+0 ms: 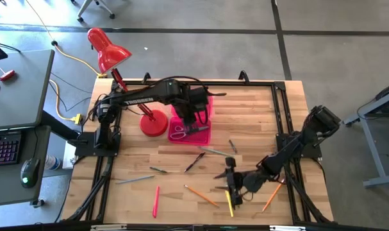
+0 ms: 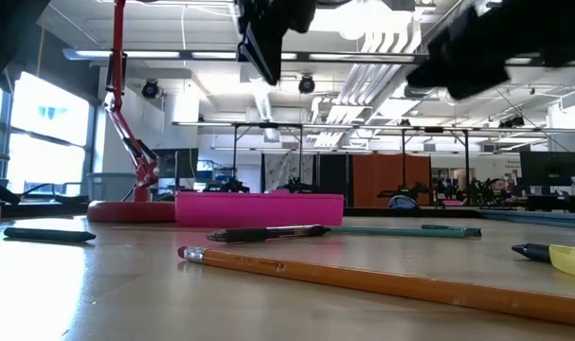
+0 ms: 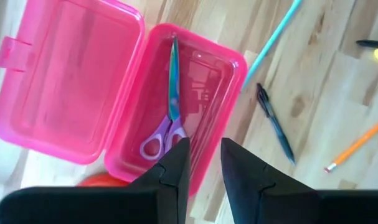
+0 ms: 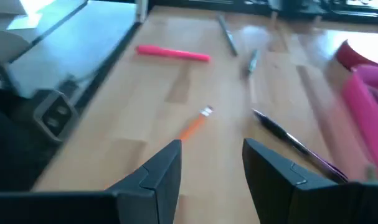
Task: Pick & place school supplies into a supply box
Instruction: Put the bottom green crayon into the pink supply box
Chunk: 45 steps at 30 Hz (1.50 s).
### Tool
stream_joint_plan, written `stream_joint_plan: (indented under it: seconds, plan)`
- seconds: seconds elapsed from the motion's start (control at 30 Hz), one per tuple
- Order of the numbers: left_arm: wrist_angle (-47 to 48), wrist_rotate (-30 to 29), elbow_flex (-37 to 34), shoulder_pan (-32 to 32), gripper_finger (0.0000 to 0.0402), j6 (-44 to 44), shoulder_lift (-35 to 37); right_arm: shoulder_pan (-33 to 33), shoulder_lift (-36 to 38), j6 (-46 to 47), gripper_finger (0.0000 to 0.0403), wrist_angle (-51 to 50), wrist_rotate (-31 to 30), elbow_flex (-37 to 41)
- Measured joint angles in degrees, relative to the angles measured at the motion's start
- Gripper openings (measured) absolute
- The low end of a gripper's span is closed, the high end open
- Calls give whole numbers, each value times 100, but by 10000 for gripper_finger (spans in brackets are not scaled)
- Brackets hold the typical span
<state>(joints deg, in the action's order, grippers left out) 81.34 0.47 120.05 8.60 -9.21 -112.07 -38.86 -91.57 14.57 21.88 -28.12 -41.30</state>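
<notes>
The right tool [image 1: 231, 186], fingers parted and empty, hovers near the worktop's front edge; the thin orange wooden pencil [image 4: 192, 127] lies just ahead, seemingly lengthwise.

Right wrist view smeared by blur, supply box [image 4: 367, 106] a pink streak cut by the edge, orange pencil [image 4: 195, 124] near it half hidden behind the fingers, in the low view box contents hidden behind its wall [image 2: 259, 208], lamp base [image 3: 101, 181] beside box plainly visible.

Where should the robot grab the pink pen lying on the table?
Probably mid-barrel on the pink pen, coming straight down from above. It lies flat on the wooden table with nothing touching it, so fingers can close across its thin width.
</notes>
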Motion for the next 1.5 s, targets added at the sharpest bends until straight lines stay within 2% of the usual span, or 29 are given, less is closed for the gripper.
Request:
stream_joint_plan:
  seconds: [0.1, 0.27, 0.53, 0.67, 0.8, 1.13, 1.5]
  plan:
    - [125, -1, 129, 0, 117, -2, 2, -191, -116, 418, 149, -581, 68, -462]
    - [432, -2, 133, 0, 117, -2, 2, -704, -451, 1062, 149, -1104, 514, -1078]
    - [482, -2, 133, -2, 117, -5, 2, -1412, -1505, 226, 149, -1366, 220, -1881]
    - [470, -4, 131, -2, 117, -5, 2, -1538, -1922, 541, 149, -1378, 144, -2143]
    - [405, -4, 131, -2, 117, -5, 2, -1603, -2131, 1129, 149, -1393, 152, -2238]
    - [406, -7, 129, -2, 117, -4, 2, -1716, -2451, 1586, 149, -1342, 494, -2246]
    - [406, -260, 127, -2, 117, 24, 2, -1782, -2544, 1209, 149, -1617, 595, -2246]
